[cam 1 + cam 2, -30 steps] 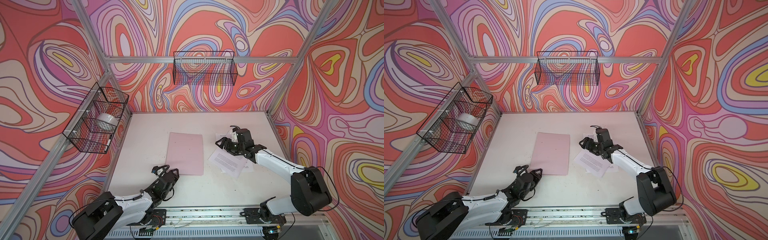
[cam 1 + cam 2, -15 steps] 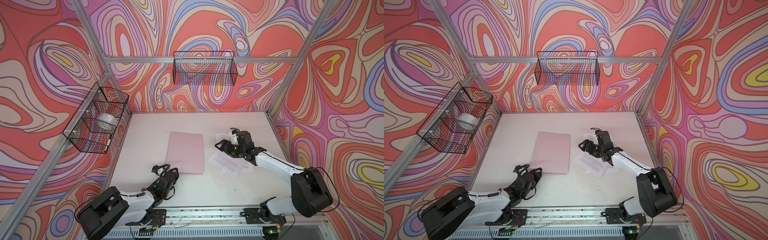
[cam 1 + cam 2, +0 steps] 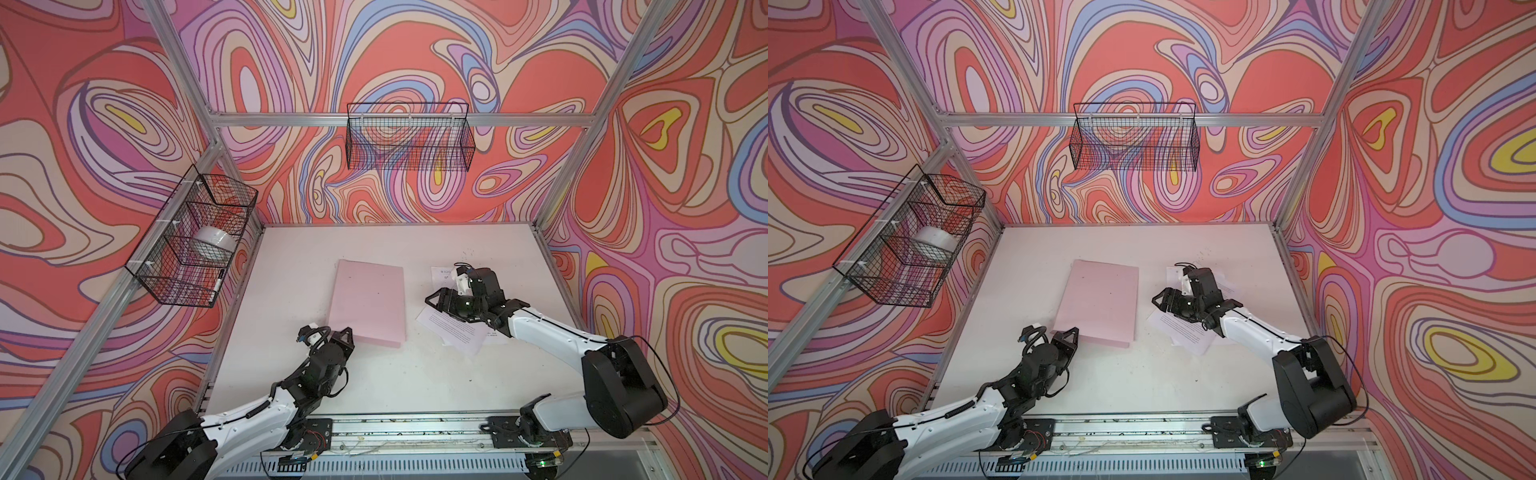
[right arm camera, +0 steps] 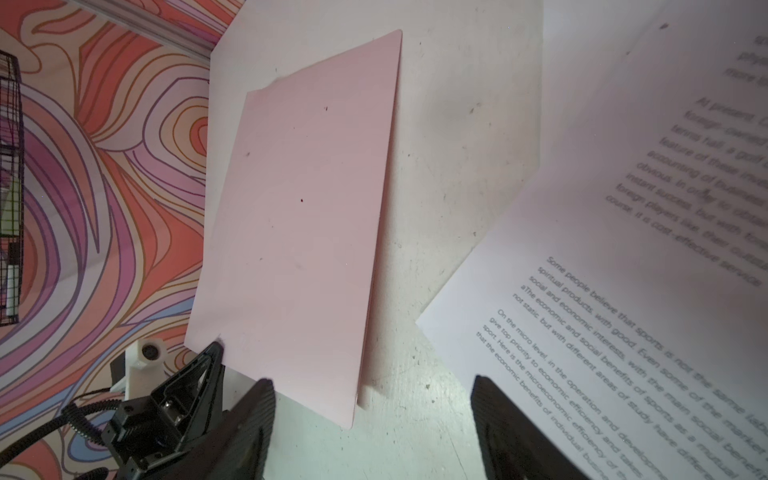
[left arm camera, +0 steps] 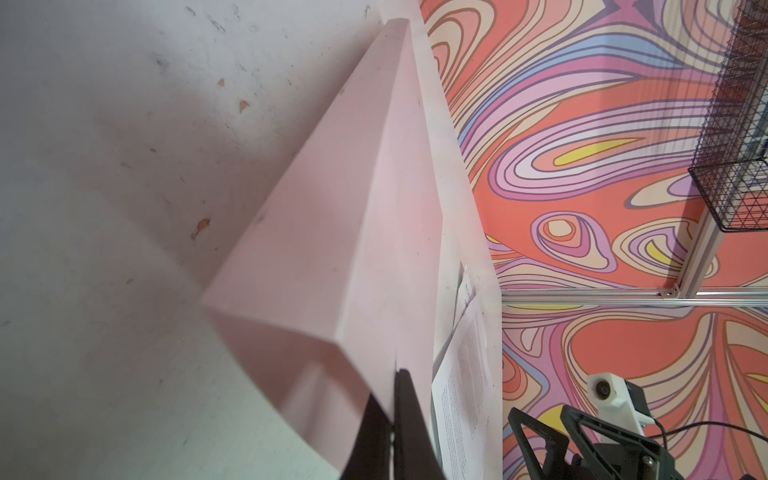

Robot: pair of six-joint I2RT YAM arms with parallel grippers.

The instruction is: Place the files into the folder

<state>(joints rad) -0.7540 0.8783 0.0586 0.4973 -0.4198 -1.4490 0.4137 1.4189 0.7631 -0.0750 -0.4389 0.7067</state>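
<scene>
Folder [image 3: 368, 305] lies mid worktop [image 3: 374, 386] in both top views, files [image 3: 453, 332] just beside it toward the right edge. There the left gripper [image 3: 347, 332] sits at the folder's near-left corner and the right gripper [image 3: 437, 304] over the files' left edge.

Left wrist view: jaws pinched together on the cover corner, cover raised off the back.

Right wrist view: right gripper jaws wide apart, one finger [image 4: 498, 419] over the files.

Your folder [image 3: 368, 303] looks smooth and matt, thin pink card or plastic. At its three o'clock, the files [image 3: 453, 332] are matt white paper. The tabletop [image 3: 415, 382] is dull, scuffed and stained.
</scene>
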